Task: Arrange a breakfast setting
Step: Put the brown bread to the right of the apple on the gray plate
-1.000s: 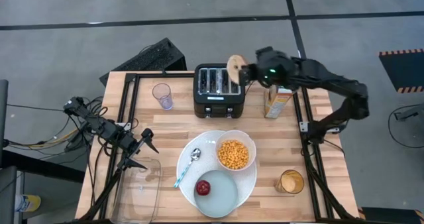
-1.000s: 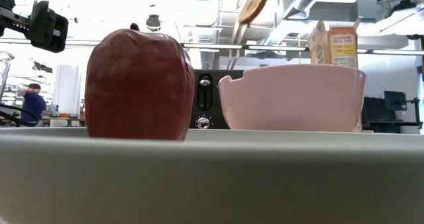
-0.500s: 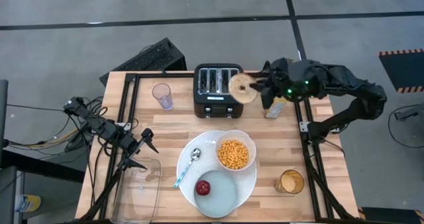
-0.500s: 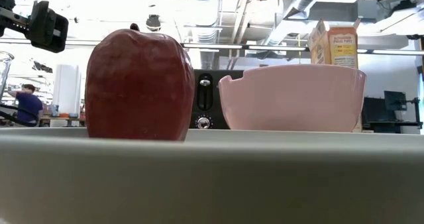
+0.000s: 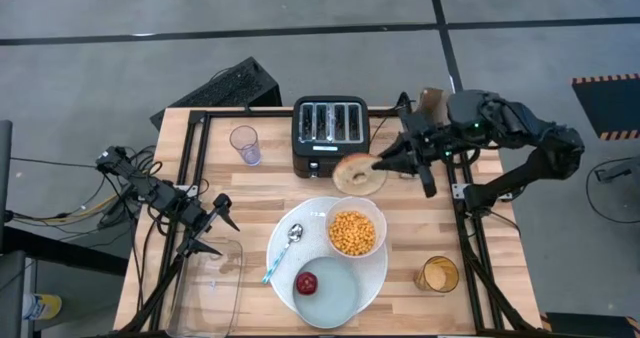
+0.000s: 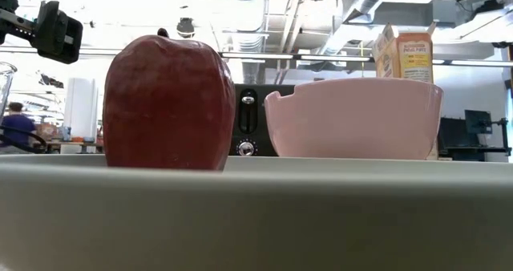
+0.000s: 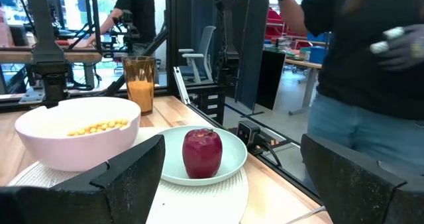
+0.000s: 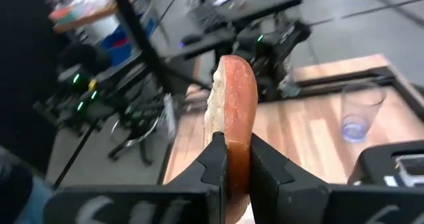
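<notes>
A toasted bagel [image 5: 358,174] hangs in my right gripper [image 5: 385,164], in the air between the black toaster [image 5: 330,133] and the white bowl of yellow cereal [image 5: 352,231]. The bowl stands on the large white plate [image 5: 300,218], beside a blue-handled spoon [image 5: 282,251]. A red apple [image 5: 306,283] sits on the pale-blue plate [image 5: 340,293], which lies on the large plate's near part. My left gripper [image 5: 218,228] is open and empty at the table's left. Its wrist view shows the apple [image 7: 202,151] and the bowl [image 7: 76,134]. My right gripper pinches the bagel between its two fingers [image 8: 213,161], one on each flat face, at the bagel's rim [image 8: 236,151]. The fingers come about level from the table's right. The bagel is lifted clear, its face with the hole turned up.
An empty glass [image 5: 245,143] stands left of the toaster. A glass of orange juice [image 5: 438,274] stands at the near right. A cereal box [image 5: 432,101] stands behind my right arm. A clear container [image 5: 215,278] lies at the near left. A person stands beyond the table [image 7: 358,65].
My right gripper has carried the bagel from above the toaster's far right corner up and toward the table's near edge, still shut on it. It has turned, so the bagel now lies flat with its hole showing from above, past the toaster's front.
</notes>
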Robot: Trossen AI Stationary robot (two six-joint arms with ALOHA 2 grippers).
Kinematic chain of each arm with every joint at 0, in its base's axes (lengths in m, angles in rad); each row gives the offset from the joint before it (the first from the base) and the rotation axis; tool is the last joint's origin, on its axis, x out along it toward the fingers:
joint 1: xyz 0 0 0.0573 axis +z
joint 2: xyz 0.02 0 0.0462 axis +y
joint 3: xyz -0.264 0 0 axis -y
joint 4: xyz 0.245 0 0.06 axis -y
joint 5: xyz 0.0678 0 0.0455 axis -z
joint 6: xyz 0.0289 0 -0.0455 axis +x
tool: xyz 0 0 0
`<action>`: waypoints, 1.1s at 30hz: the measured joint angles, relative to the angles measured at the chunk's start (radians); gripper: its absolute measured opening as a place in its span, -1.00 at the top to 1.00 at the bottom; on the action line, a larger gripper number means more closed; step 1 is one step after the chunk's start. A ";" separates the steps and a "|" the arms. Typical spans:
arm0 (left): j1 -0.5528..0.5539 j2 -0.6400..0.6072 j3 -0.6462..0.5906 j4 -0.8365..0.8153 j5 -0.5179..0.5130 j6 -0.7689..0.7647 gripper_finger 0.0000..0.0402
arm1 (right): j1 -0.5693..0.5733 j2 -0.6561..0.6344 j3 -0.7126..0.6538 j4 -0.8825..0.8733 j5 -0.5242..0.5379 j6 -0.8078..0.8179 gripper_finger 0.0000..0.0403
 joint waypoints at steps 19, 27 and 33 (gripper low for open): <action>0.000 0.000 0.000 0.000 0.000 0.000 -0.69 | -0.021 -0.230 -0.206 -0.092 -0.175 -0.150 0.70; 0.000 0.000 0.000 0.000 0.000 -0.001 -0.69 | -0.018 -0.371 -0.512 0.116 -0.206 -0.033 0.70; 0.000 0.000 0.000 0.000 0.000 -0.001 -0.69 | 0.023 -0.438 -0.770 0.334 -0.224 0.098 0.70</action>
